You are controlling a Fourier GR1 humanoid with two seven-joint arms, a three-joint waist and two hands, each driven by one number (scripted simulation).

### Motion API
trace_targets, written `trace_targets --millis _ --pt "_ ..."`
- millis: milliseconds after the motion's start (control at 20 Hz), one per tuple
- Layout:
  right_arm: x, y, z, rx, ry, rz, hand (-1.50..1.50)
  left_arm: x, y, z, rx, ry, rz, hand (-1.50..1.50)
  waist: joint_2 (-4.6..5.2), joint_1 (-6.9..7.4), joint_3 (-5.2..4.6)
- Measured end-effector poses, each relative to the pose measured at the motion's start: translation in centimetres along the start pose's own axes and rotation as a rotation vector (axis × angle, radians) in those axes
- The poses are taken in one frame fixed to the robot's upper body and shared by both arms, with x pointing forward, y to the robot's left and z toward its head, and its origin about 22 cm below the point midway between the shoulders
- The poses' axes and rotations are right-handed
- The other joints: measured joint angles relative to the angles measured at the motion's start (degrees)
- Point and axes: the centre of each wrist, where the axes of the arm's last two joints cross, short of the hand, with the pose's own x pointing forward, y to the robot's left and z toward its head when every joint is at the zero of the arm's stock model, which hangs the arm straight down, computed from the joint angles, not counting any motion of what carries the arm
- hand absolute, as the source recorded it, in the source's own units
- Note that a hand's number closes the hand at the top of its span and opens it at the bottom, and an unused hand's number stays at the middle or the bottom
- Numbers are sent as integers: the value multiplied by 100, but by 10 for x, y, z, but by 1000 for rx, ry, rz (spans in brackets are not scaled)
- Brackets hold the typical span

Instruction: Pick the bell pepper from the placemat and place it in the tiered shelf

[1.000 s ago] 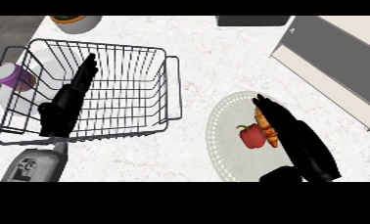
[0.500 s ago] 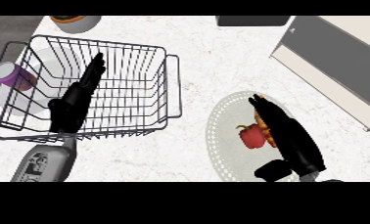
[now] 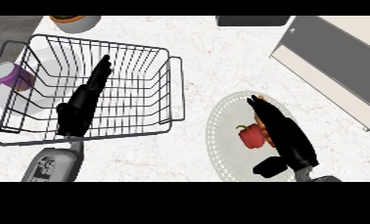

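Observation:
A red bell pepper with a green stem lies on the round pale placemat at the right of the counter. My right hand is over the mat just right of the pepper, fingers straight and pointing away, thumb spread low; it is still short of the pepper's right side, without curling round it. The black wire basket shelf stands at the left. My left hand hovers over the basket, fingers straight and pointing up to the far side, holding nothing.
A purple and white cup stands at the basket's left edge. A plant pot sits at the back left. A dark object lies at the back. A grey panel slants along the right.
My right hand has moved left, towards the pepper. My left hand has moved a little further right over the basket.

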Motion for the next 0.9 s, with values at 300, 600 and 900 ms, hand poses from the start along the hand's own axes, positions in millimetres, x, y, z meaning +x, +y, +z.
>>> trace_targets --millis 300,600,900 --pt "-4 10 -7 32 0 10 -150 -1 -2 -1 -2 3 -3 0 -2 -3 0" --pt "-9 16 -4 61 -25 77 150 -6 0 -4 1 -1 6 0 -12 -10 -10" --pt "-4 22 -6 5 -72 129 150 -4 -3 -1 -4 16 5 0 -8 -4 -34"
